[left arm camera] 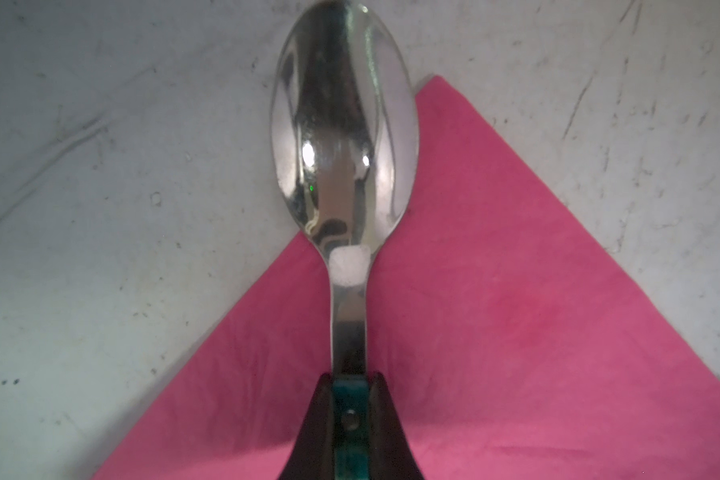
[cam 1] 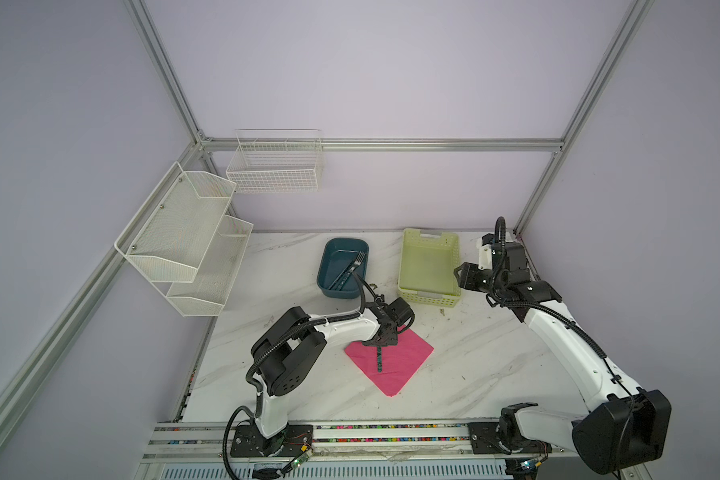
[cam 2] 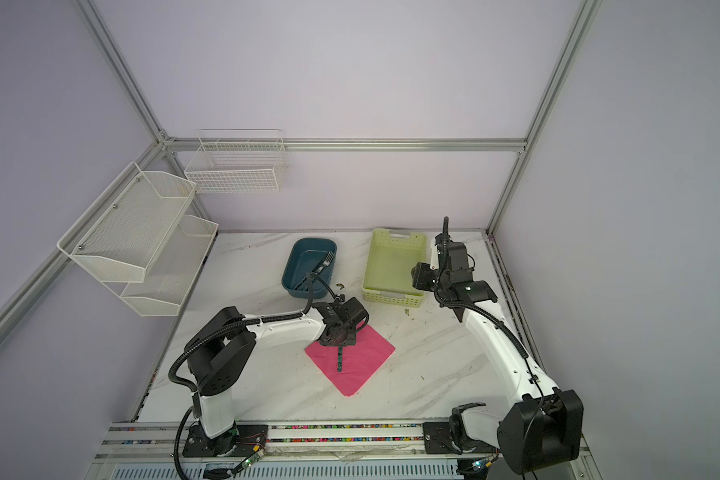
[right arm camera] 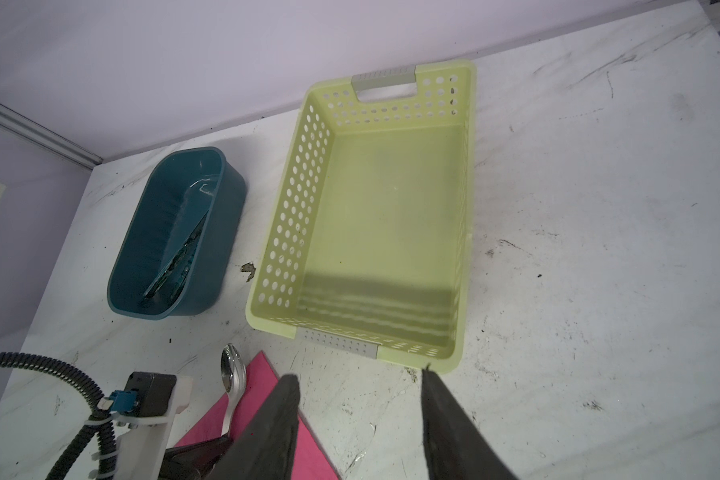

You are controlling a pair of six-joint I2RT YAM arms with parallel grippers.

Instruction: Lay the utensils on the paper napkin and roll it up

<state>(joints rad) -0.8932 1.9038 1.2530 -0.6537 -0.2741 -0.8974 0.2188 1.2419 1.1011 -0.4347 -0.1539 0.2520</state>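
marble table (left arm camera: 100, 174), shiny spoon (left arm camera: 344, 124) (teal handle (left arm camera: 350, 392)), pink napkin (left arm camera: 516, 299)

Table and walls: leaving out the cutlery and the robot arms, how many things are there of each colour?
Teal: 1, the tub
Pale green: 1, the basket
Pink: 1, the napkin
White: 2, the mesh shelf and the wire basket, both on the walls
Total: 5
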